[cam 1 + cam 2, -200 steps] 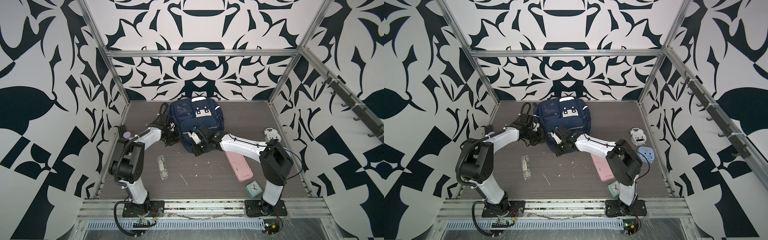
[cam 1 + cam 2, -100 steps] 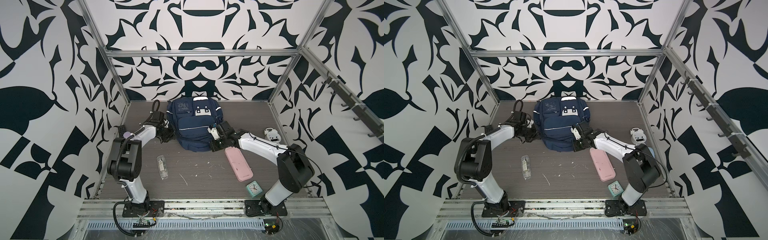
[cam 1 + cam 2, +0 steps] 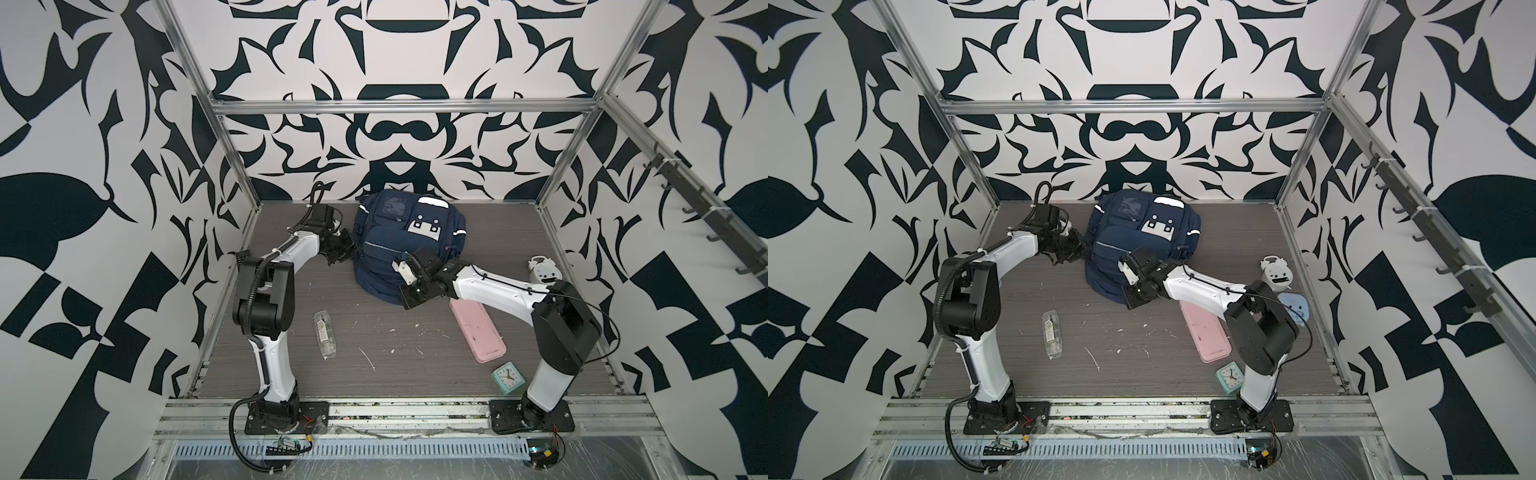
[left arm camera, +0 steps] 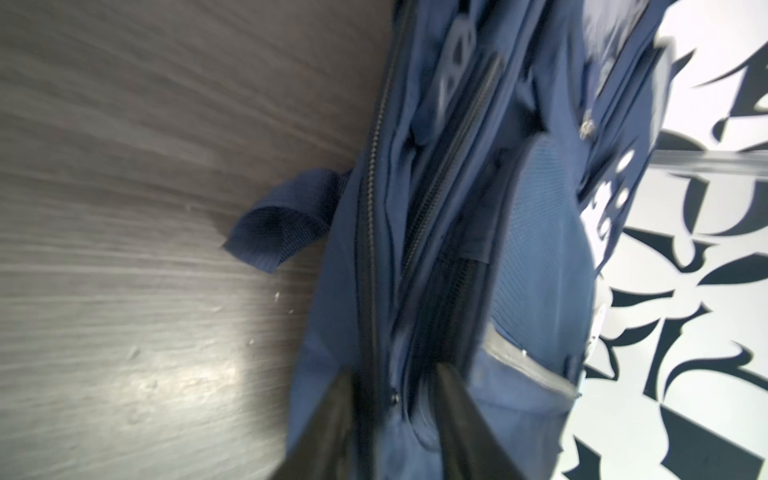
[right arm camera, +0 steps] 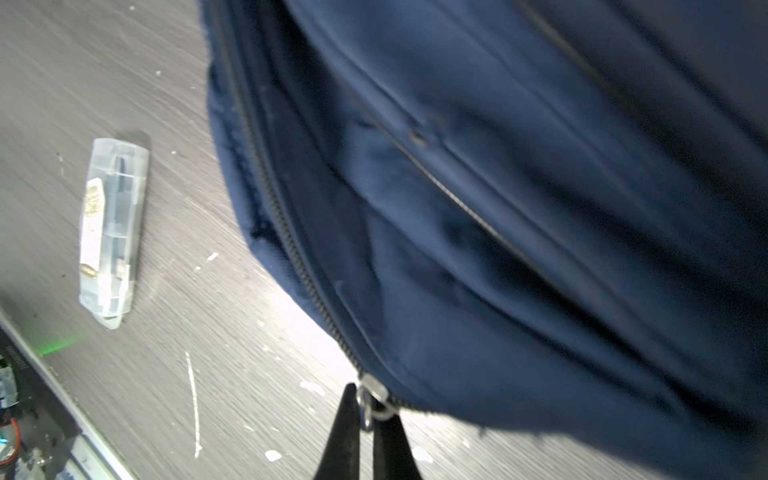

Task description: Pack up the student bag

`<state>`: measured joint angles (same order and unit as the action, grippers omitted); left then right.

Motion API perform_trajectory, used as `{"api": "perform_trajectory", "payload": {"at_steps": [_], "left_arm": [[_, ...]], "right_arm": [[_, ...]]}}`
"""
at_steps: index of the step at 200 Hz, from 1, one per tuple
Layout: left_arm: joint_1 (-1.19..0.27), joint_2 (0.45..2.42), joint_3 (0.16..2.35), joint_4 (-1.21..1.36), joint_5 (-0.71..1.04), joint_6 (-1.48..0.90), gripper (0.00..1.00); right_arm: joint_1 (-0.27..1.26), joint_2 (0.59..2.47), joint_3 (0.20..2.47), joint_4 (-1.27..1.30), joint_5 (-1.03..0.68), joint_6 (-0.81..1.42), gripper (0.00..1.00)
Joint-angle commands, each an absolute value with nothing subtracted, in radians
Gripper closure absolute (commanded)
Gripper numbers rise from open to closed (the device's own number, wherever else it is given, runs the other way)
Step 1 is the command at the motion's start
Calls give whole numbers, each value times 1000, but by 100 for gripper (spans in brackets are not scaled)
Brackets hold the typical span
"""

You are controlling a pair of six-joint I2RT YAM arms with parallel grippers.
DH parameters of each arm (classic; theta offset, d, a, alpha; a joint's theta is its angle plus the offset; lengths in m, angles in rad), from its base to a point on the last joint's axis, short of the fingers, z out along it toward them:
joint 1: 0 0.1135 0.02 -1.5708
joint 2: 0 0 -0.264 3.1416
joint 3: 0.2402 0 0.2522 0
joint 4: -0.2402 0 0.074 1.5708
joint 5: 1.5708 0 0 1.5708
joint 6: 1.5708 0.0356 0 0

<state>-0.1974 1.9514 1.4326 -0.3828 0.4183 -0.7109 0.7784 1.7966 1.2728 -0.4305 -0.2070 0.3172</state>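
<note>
Although the earlier frames show the left gripper [image 3: 343, 247] clamped shut, its jaws now stand parted, so its hold on the bag's flank is being let go. The student bag [image 3: 399, 245] lies face-up at the back middle of the table [image 3: 374, 374], close to the rear wall, shifted right and turned clockwise from where the earlier frames have it.

Left wrist view: the left jaws straddle a zip seam on the bag's side. It is blurred, so I cannot tell whether the fingers still touch cloth.

The right gripper [image 5: 368, 409] is closed narrow on the metal zip pull [image 5: 372, 395] at the bag's near rim. A second ago it sits over the bag's near left, half a second ago off the right flank, and now it is at this rim.

Judgement: this is zip work, not loading. Whether the main compartment is open is unclear. With the brace off, a pull on the slider may drag the bag rather than run the zip.

Unpacked, apart from the bag:
- clear pencil case [image 3: 325, 340], left of centre
- pink case [image 3: 478, 328], partly under the right arm
- teal clock [image 3: 508, 376], near the front edge
- small white object [image 3: 542, 270], by the right wall

Surface: grey wood-grain, flecked with white scraps.
Room: black-and-white patterned walls, aluminium frame, hook rail [image 3: 706, 220] on the right.
</note>
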Motion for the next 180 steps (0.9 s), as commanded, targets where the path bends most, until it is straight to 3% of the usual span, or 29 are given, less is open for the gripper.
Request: {"api": "perform_trajectory", "payload": {"at_steps": [1,21,89,138,180], "left_arm": [[-204,1904,1431,-401,404,-688,54],[-204,1841,1373,-429,372,-655,49],[-236,1634,1127,-453,358,-649,50],[-303,1657,1111,-441,347,-663,54],[-311,1685,1112,-419,350,-664,63]], "right_arm": [[820,1825,1379,-408,-252,343,100],[831,1871,1446,-402,-272,350,100],[852,1961,1568,-402,-322,343,100],[867,1983,1598,-388,-326,354,100],[871,1973,1599,-393,-317,354,100]]}}
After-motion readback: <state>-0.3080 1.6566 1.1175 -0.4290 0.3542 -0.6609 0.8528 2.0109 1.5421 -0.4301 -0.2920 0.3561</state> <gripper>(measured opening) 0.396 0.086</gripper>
